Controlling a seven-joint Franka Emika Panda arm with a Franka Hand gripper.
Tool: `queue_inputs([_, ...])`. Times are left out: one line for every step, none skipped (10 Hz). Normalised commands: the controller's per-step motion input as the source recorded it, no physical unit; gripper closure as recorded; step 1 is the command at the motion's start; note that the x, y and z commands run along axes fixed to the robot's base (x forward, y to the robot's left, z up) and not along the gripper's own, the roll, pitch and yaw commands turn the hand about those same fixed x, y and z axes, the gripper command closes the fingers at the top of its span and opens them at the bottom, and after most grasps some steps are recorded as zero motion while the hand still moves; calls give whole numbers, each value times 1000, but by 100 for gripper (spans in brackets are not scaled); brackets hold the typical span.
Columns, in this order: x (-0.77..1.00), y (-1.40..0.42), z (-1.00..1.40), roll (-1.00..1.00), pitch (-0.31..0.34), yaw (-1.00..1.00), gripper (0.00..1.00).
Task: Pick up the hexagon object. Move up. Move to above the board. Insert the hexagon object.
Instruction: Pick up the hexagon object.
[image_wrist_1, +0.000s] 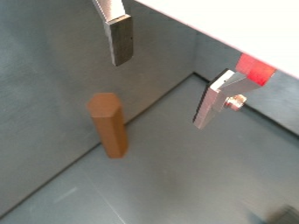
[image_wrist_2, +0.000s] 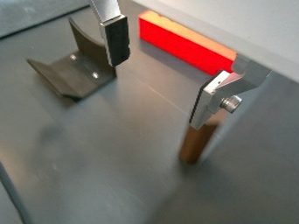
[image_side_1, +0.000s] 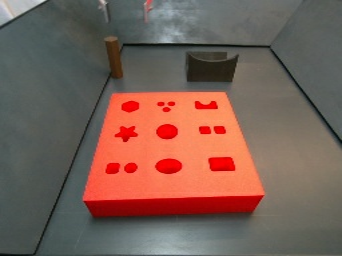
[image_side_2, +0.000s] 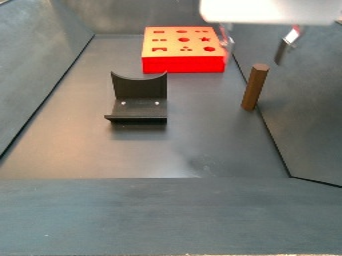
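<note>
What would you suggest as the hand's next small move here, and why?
Probably shift the open hand sideways to centre it over the hexagon object, then lower it. The peg stands upright and untouched on the floor beside the board, and in a wrist view it sits off to one side of the gap between the fingers, below them.

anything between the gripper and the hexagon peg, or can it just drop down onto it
Nothing visible stands in the way. The open gripper hangs above the upright hexagon object; the fixture and board stand off to the side.
</note>
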Motion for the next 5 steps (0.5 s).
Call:
queue_inputs([-657, 0, -466, 63, -164, 0, 0])
queue_inputs([-591, 0, -426, 70, -137, 0, 0])
queue_inputs([-523, -77, -374, 80, -116, 0, 0])
queue_inputs([-243, -326, -277, 141, -59, 94, 0])
queue_inputs([-69, -466, -183, 159, -27, 129, 0])
